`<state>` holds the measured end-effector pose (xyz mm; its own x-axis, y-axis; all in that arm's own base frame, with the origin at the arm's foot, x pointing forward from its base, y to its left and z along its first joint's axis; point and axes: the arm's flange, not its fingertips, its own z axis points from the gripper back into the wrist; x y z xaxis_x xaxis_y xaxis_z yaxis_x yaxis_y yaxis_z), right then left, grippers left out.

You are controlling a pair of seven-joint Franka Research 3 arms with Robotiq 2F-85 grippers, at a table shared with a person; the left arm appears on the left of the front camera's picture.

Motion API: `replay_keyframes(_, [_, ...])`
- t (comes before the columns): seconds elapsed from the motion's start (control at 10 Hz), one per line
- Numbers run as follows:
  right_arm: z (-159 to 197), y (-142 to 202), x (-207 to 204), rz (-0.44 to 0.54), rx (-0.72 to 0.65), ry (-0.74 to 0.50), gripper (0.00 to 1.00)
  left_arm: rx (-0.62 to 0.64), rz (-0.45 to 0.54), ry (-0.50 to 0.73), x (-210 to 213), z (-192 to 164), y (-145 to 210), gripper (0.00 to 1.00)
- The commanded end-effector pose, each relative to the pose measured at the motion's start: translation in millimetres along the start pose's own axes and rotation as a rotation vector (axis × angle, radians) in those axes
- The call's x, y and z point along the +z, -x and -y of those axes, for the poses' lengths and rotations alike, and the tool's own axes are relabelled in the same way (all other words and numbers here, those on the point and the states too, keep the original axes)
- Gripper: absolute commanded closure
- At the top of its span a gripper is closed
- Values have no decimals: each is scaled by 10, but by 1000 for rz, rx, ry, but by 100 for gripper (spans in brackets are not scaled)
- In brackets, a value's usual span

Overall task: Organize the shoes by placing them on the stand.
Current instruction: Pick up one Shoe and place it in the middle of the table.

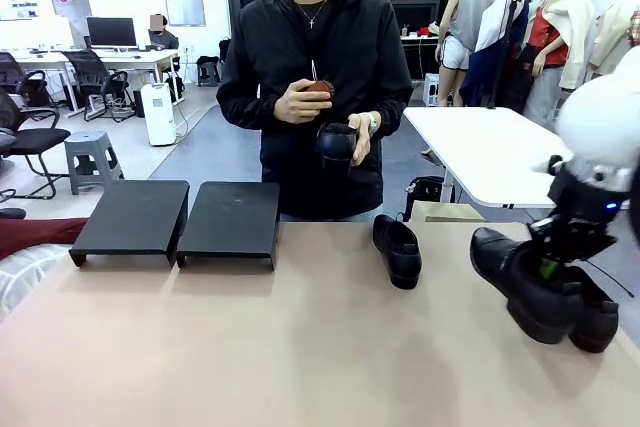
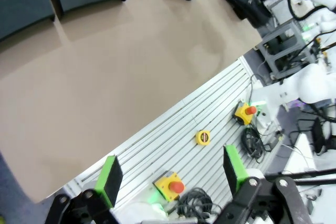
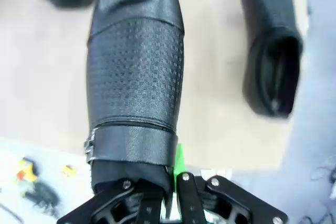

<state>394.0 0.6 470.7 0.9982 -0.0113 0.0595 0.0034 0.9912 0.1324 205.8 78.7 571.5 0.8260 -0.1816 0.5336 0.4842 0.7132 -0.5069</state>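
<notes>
My right gripper (image 1: 548, 269) is shut on the side rim of a black shoe (image 1: 515, 282) with a textured top and buckle strap (image 3: 136, 77), at the table's right side. A second shoe (image 1: 597, 315) lies just beyond it, near the right edge (image 3: 273, 51). A third shoe (image 1: 397, 249) lies at mid-table by the far edge. The person holds a fourth shoe (image 1: 337, 145) in one hand. The stand's two black platforms (image 1: 130, 219) (image 1: 230, 222) sit bare at the far left. My left gripper (image 2: 170, 179) hangs open over the rail at the table's near edge.
The person stands at the far side, behind the middle of the table, holding a small dark red object (image 1: 320, 89) in the other hand. Emergency-stop boxes (image 2: 169, 184) (image 2: 244, 113) and cables lie on the slotted rail below the left gripper. A white table (image 1: 490, 152) stands behind on the right.
</notes>
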Motion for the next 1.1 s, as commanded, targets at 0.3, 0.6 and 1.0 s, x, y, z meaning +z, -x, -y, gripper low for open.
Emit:
replay_keyframes(0.3, [-141, 649, 428, 62, 1, 12, 100, -15, 9, 26, 12, -4, 6, 0])
replay_keyframes(0.6, [-557, 767, 401, 84, 100, 110, 100, -15, 9, 26, 12, -4, 6, 0])
replay_keyframes(1.0, [-946, 540, 639, 138, 38, 139, 100, -15, 9, 26, 12, -4, 6, 0])
